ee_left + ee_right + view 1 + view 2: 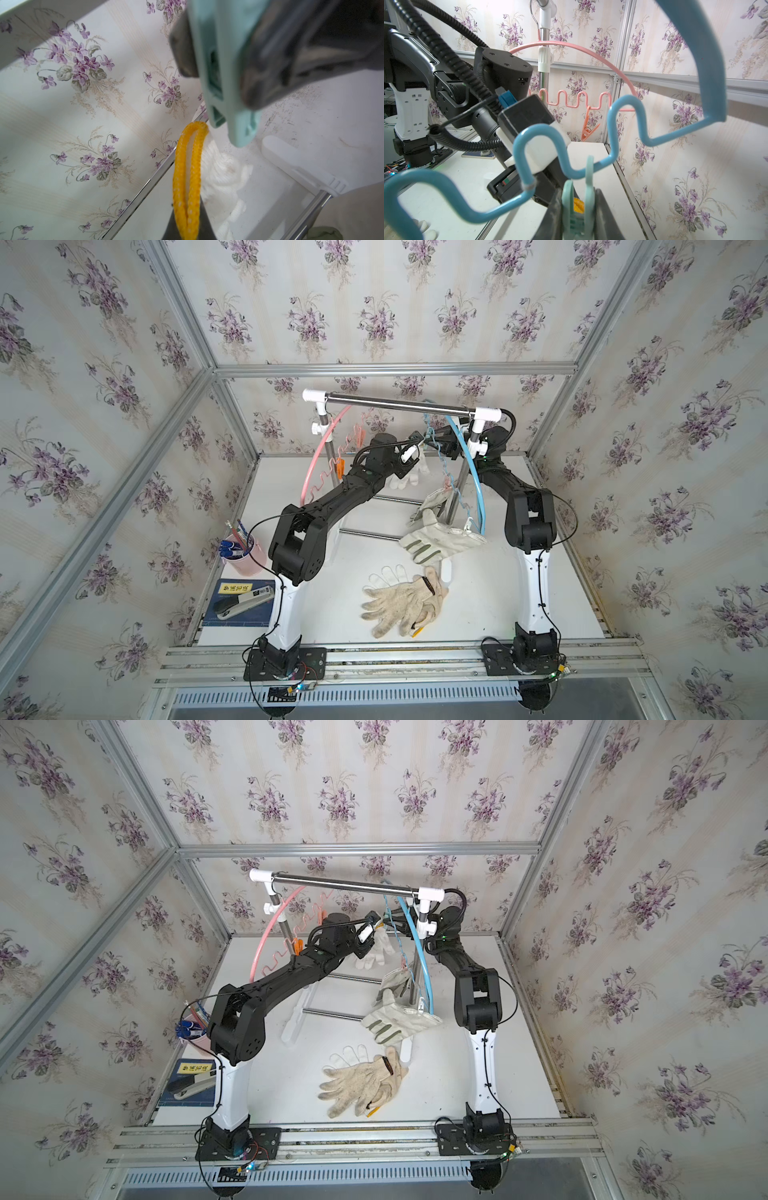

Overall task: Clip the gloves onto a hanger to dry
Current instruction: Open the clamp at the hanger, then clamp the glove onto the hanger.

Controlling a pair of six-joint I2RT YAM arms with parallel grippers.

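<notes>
Left claw (187,224): clamped together on the yellow cuff (187,166) of a white knit glove (409,475), which it holds up by the blue hanger (712,62), fingers dangling clear of the counter (519,593). Right claw (578,220): pressed onto the handles of a mint-green clip (226,83) strung on that hanger. The clip's mouth sits at the cuff edge, and a strip of yellow shows between its arms in the right wrist view. Whether the clip has bitten the cuff cannot be confirmed. Assessment: third glove in hand, clipping step under way, not yet complete. Done: two canvas gloves, one upper (434,499) and one lower (436,541), hang from the same hanger on their own clips. Outstanding: a heap of cream knit gloves (405,601), apparently two, lying near the front edge of the counter, with another white glove (388,572) partly under it. Roughly a third finished by count. Condition: held glove clean white, ribbed, limp; canvas gloves off-white with green finger patches, creased; cream gloves soiled and tangled, likely needing separation before lifting. The pink hanger (572,106) carries only an orange clip (588,128) and a salmon-pink one.
</notes>
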